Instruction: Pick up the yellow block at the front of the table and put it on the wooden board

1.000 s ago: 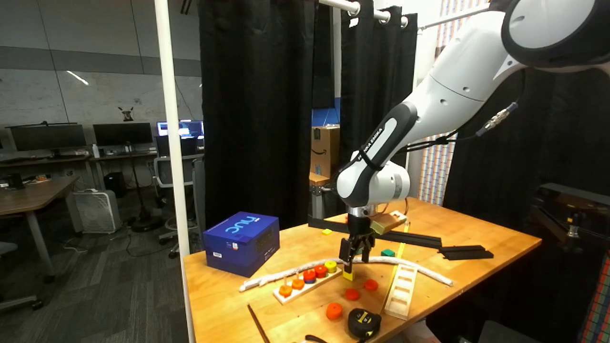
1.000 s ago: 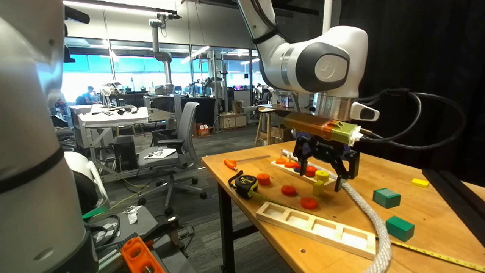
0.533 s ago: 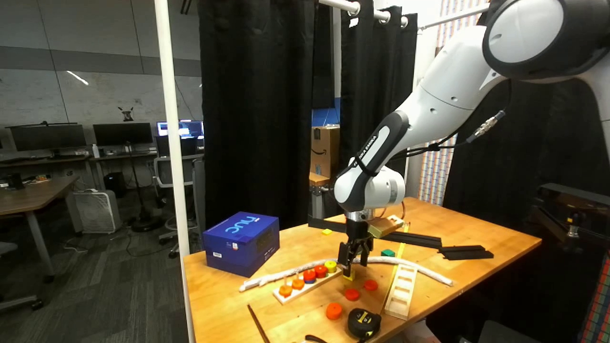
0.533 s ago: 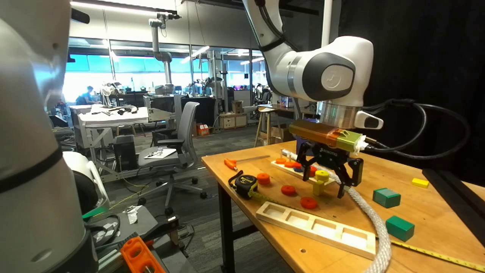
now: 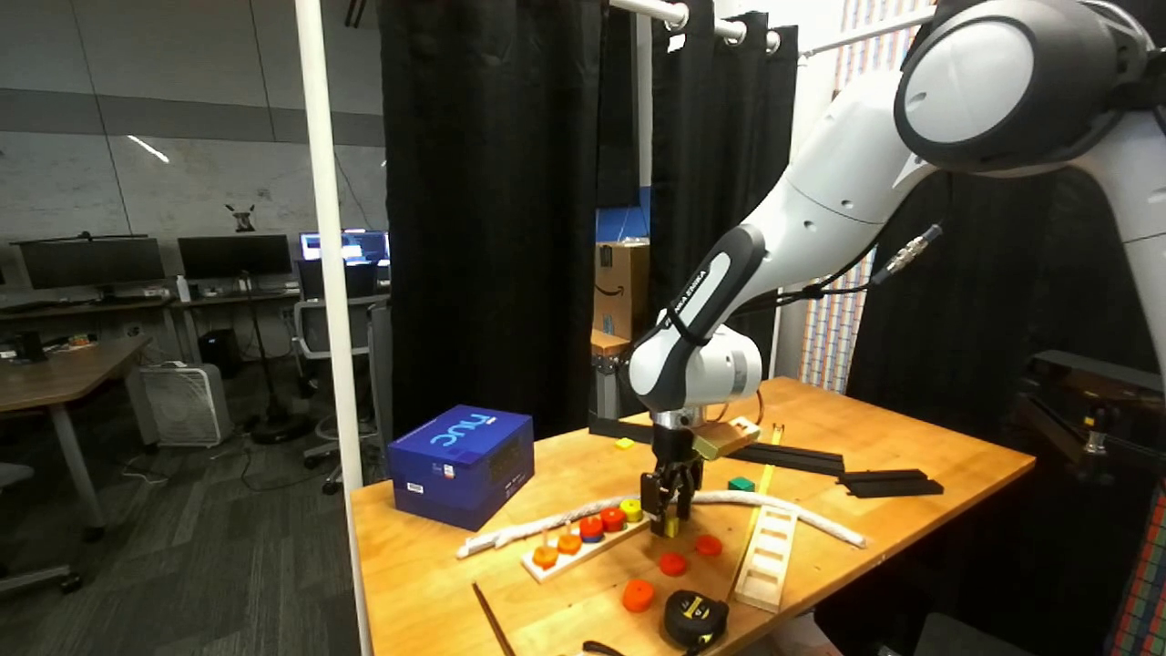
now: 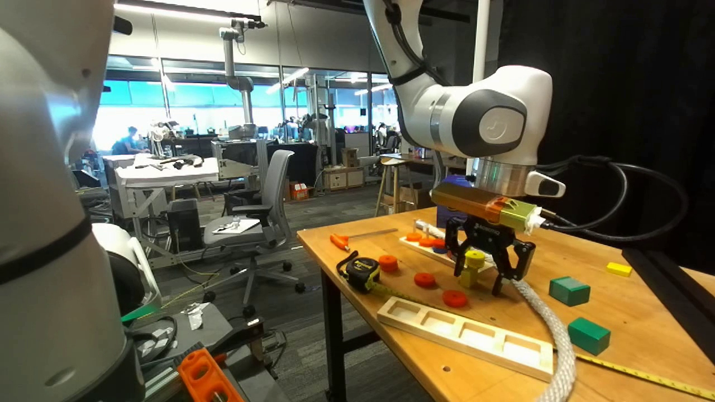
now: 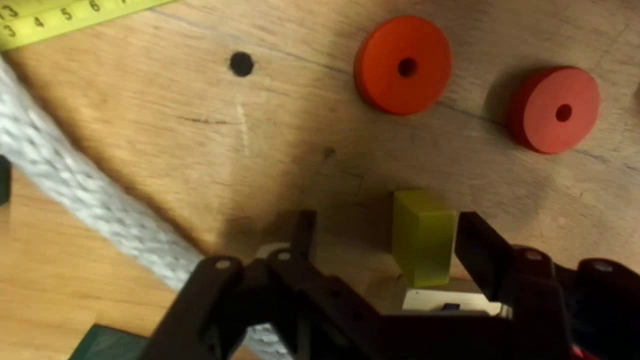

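Note:
The small yellow block (image 7: pixel 430 240) stands upright on the table between my gripper's fingers (image 7: pixel 386 225). In the wrist view it is nearer the right-hand finger, with a wide gap on the left. In both exterior views, the open gripper (image 5: pixel 671 524) (image 6: pixel 477 282) is low around the yellow block (image 5: pixel 672 527) (image 6: pixel 469 278), fingertips near the table. A flat wooden board, the pale peg strip, clearly shows beside the gripper.
Pale peg strip (image 5: pixel 597 550) with coloured rings lies beside the gripper. Around are red rings (image 6: pixel 425 280), compartment tray (image 6: pixel 466 339), white rope (image 6: pixel 539 304), tape measure (image 6: pixel 362 273), green blocks (image 6: pixel 589 335), blue box (image 5: pixel 461 466), and another flat yellow block (image 6: pixel 619 269).
The gripper has come down to the table so the yellow block is between its fingers. The fingers look closer together than before. The other things have not moved.

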You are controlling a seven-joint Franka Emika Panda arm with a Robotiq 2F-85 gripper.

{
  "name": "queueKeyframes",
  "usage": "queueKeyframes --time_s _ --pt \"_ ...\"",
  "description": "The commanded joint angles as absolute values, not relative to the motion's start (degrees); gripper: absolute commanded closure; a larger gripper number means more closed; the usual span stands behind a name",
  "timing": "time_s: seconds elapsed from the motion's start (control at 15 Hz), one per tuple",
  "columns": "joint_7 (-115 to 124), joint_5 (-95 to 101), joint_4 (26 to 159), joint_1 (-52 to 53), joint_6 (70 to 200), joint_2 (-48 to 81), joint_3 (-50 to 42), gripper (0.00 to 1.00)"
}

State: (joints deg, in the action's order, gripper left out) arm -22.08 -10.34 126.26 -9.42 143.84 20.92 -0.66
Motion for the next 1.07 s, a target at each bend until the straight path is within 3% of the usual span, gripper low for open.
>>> queueKeyframes --time_s 0.0,0.27,1.0 --pt "-22.61 -10.42 124.34 -10.35 143.85 21.87 0.32 0.58" --pt "-21.86 -9.94 124.21 -10.11 143.62 21.29 0.1 0.83" --pt "-11.69 -2.98 128.36 -6.19 141.4 13.26 -1.92 0.81"
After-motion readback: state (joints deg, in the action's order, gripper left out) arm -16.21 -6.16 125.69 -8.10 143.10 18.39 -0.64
